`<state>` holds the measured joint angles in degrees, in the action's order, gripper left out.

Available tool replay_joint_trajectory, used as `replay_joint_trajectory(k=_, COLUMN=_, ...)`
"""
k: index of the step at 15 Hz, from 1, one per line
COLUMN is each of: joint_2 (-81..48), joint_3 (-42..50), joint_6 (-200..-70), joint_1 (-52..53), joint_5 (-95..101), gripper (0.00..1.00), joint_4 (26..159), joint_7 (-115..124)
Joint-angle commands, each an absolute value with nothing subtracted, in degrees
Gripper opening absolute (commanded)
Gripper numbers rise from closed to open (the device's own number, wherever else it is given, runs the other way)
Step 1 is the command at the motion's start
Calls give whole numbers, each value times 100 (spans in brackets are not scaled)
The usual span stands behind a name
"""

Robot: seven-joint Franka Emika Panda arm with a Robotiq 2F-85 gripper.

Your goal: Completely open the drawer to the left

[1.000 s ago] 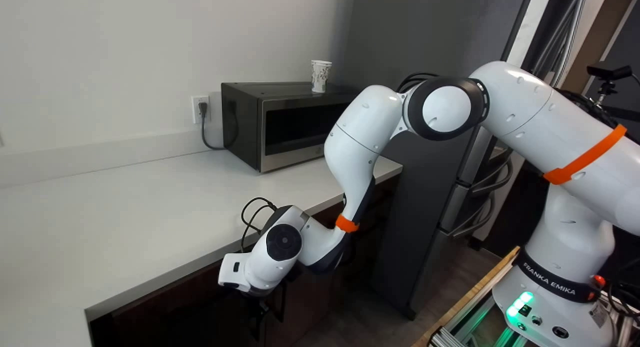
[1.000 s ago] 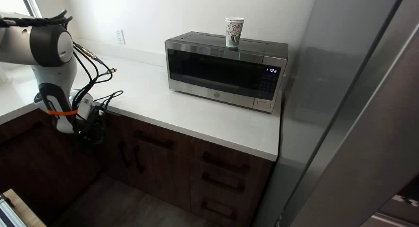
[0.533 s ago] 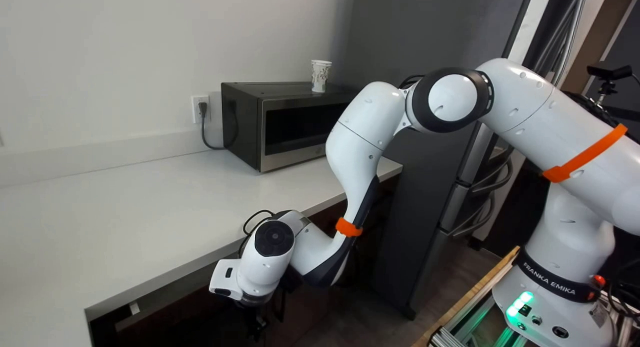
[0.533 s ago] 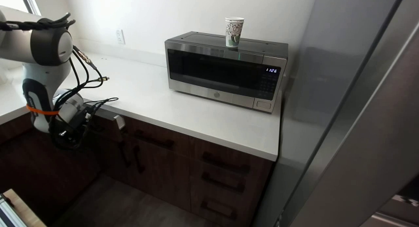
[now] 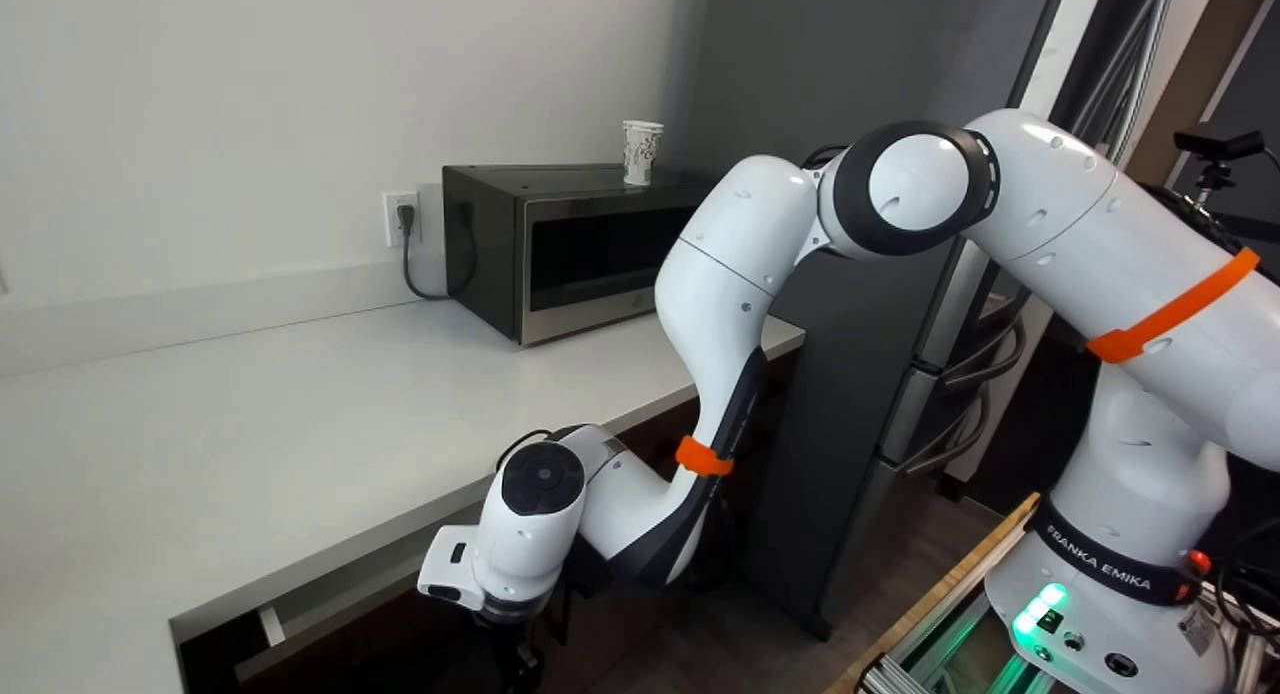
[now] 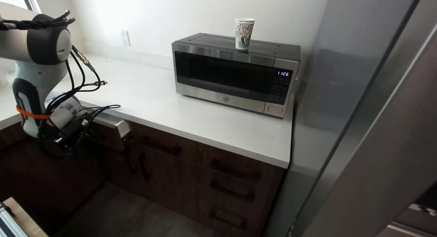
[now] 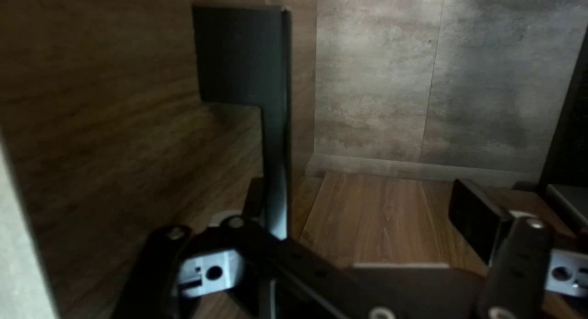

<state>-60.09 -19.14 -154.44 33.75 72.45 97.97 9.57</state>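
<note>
The drawer [image 6: 112, 136], under the counter [image 6: 146, 93], stands partly open, its pale inside [image 5: 345, 586] showing in both exterior views. Only the wrist view shows the gripper [image 7: 365, 211] clearly: fingers [image 7: 477, 218] spread wide, clamped on nothing, one between the handle [image 7: 274, 139] and the drawer front [image 7: 115, 126]. A cup [image 6: 243, 33] tops the microwave [image 6: 222, 76], whose lit clock [image 6: 283, 73] shows in an exterior view.
</note>
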Motion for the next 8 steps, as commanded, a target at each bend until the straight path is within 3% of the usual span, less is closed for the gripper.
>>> replay_joint_trajectory(k=1, joint_2=-5709, joint_3=-2185, joint_6=-15337, joint_1=3354, joint_5=6670, gripper=100, joint_4=10225, joint_7=574)
replay_joint_trajectory(k=8, joint_2=-5200, joint_3=-1858, joint_6=-15105, joint_1=3982, joint_5=7416, gripper=100, joint_4=10309, joint_7=867)
